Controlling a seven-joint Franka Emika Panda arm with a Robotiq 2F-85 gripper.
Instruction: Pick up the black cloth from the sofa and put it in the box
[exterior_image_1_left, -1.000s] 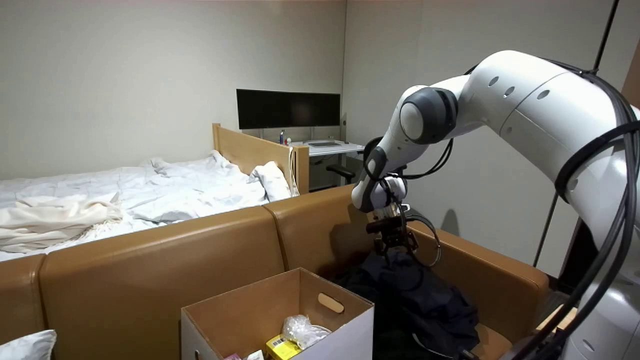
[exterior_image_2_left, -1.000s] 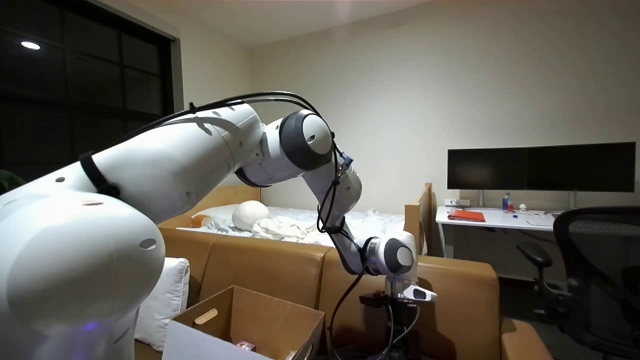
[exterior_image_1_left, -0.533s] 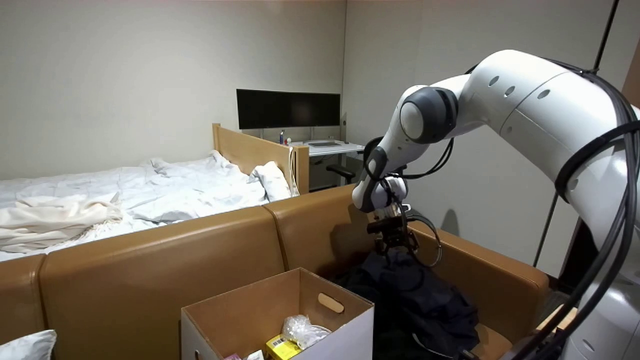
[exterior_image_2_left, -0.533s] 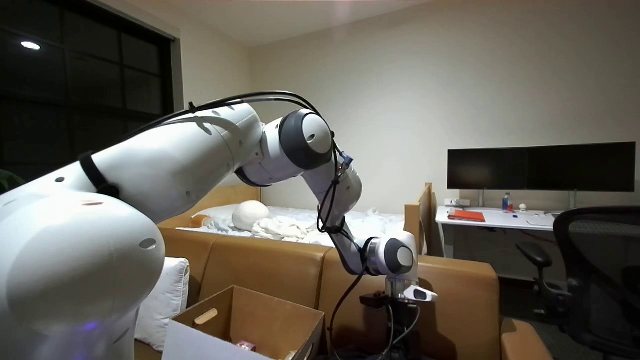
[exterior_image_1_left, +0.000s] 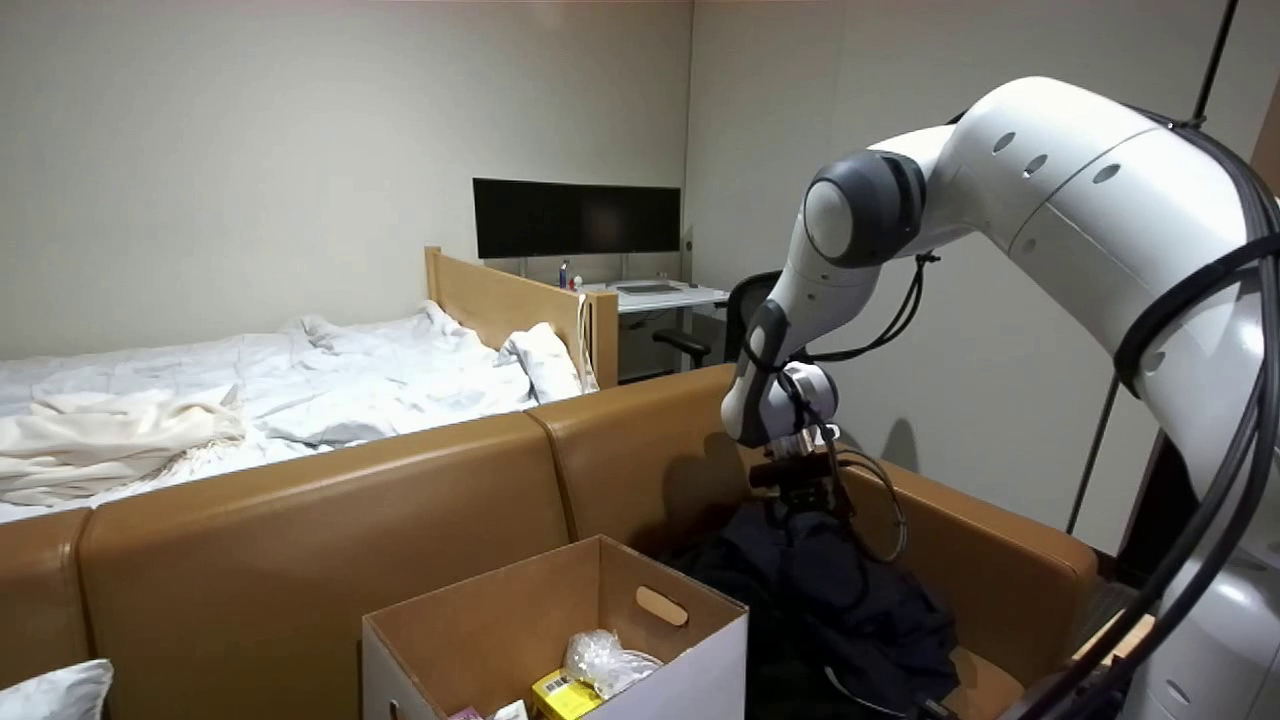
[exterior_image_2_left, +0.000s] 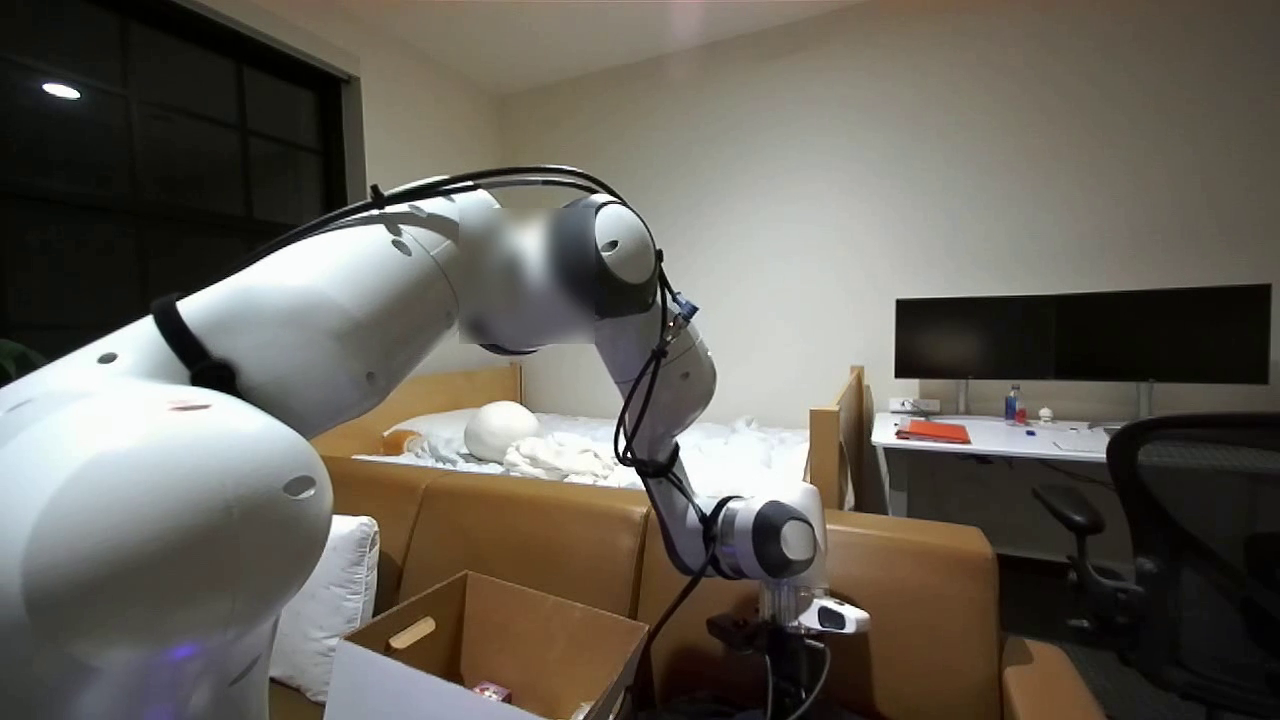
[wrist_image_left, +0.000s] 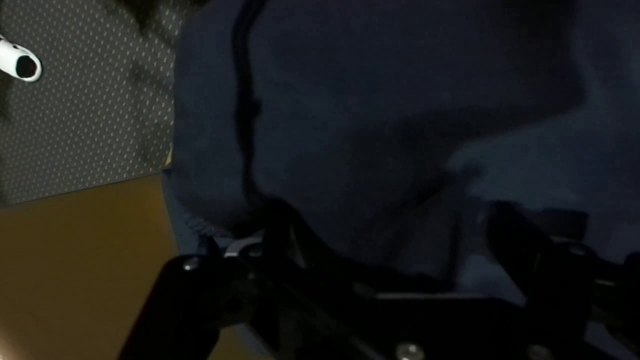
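gripper (wrist_image_left: 390, 222): at black cloth (exterior_image_1_left: 840, 600), jaws spread wide (too dark to tell contact)
box (exterior_image_1_left: 700, 670): just beside black cloth
sofa (exterior_image_1_left: 330, 550): under black cloth

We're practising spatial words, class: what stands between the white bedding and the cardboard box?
The sofa's back stands between the white bedding and the cardboard box; this shows in both exterior views.

In both exterior views you had pale walls (exterior_image_1_left: 260, 150) behind a wood-framed bed (exterior_image_2_left: 475, 388) with rumpled white bedding (exterior_image_1_left: 340, 375). Past its end board (exterior_image_1_left: 510, 285) stood a white desk (exterior_image_2_left: 1000, 436), below dark monitors (exterior_image_2_left: 1080, 336); a black chair (exterior_image_2_left: 1200, 530) stood near it. In an exterior view you faced a dark paned window (exterior_image_2_left: 180, 160) showing one bright light (exterior_image_2_left: 61, 91); the wrist view gave you grey flecked floor (wrist_image_left: 90, 115).
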